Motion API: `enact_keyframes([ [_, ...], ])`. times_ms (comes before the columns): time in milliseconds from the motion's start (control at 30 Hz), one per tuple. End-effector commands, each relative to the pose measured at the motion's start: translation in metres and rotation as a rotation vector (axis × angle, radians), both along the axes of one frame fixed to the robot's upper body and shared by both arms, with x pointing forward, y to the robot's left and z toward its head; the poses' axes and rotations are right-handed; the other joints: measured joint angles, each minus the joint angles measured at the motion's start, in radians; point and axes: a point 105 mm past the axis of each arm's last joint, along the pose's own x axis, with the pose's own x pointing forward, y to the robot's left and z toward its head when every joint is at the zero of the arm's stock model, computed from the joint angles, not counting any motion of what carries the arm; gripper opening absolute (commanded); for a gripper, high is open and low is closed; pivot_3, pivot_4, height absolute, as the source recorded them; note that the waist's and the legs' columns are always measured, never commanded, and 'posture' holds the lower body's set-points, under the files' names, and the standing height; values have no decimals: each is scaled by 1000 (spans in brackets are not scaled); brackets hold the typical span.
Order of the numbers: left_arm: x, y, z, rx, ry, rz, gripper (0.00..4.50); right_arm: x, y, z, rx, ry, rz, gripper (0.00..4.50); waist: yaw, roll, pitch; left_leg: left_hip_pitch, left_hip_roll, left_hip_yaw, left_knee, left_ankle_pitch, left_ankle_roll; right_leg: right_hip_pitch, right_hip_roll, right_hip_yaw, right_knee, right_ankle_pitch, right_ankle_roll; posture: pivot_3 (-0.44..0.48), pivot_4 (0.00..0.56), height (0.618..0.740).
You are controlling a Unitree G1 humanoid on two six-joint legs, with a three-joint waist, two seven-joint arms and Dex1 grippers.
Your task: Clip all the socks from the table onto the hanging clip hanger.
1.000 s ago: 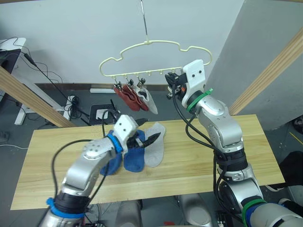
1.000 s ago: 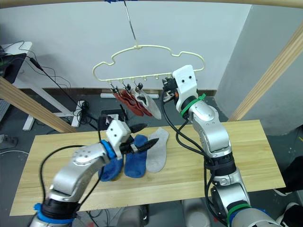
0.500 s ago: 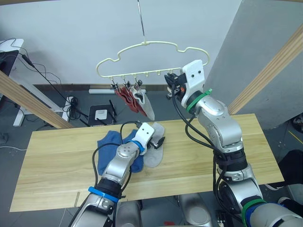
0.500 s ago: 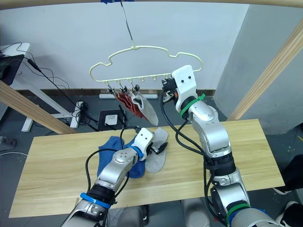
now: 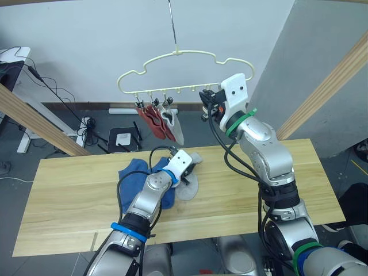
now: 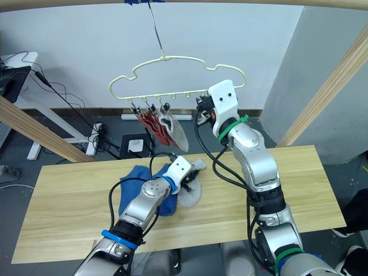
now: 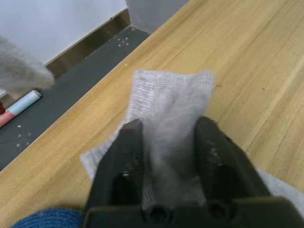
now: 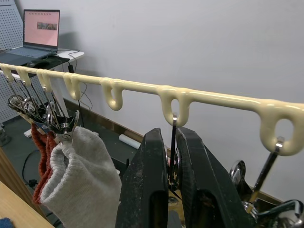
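Socks still to clip lie near the middle of the table [image 5: 69, 190]: a light grey sock [image 7: 171, 107] and, just beside it, a blue heap [image 5: 135, 175]. The left gripper [image 7: 166, 142] stands over the grey sock with its fingers apart, one on each side of a raised fold of the fabric; whether they press it already I cannot tell. The cloth looks thin, light and limp, so it will sag and may slip; a pinch near the cuff edge seems best. The right gripper [image 8: 172, 152] has its fingers closed narrowly on the wire of a clip [image 8: 173, 128] under the clip hanger [image 5: 184, 54]. Two red socks [image 5: 150, 118] and one grey sock [image 8: 80, 180] hang there already.
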Motion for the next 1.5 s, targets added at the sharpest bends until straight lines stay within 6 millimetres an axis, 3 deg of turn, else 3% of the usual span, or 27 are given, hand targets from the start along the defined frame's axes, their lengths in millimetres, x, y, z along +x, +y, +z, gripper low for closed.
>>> enact_keyframes([
  [33,-11,-2,-14,30,19,-37,606,-8,2,12,31,-44,20,17,0,0,0,0,0,0,0,0,0,0,0,0,0,0,0,-261,296,733],
  [133,-7,-1,-3,27,-92,-37,0,-8,2,13,33,-45,18,17,0,0,0,0,0,0,0,0,0,0,0,0,0,0,0,-262,296,733],
  [300,-1,-10,42,-89,-319,-42,0,-9,2,14,37,-48,20,17,1,0,0,0,0,0,0,0,0,0,0,0,0,0,0,-263,296,733],
  [500,-9,-23,103,-254,-568,-78,0,-12,2,18,45,-49,32,17,0,0,0,-1,0,0,0,0,0,0,0,0,-1,0,0,-270,300,733],
  [667,-16,-30,129,-296,-678,-90,0,-15,3,17,51,-36,49,17,0,0,0,-1,0,0,0,0,0,0,0,0,-1,0,0,-269,300,733],
  [1033,-21,-22,144,-419,-698,-45,0,-16,4,14,50,-22,58,17,-1,0,0,-1,0,0,0,0,0,0,0,0,-1,0,0,-265,303,733],
  [1500,-18,-27,151,-441,-710,-60,0,-14,5,9,72,27,53,17,0,0,0,-1,0,0,0,0,0,0,0,0,-1,0,0,-257,301,733],
])
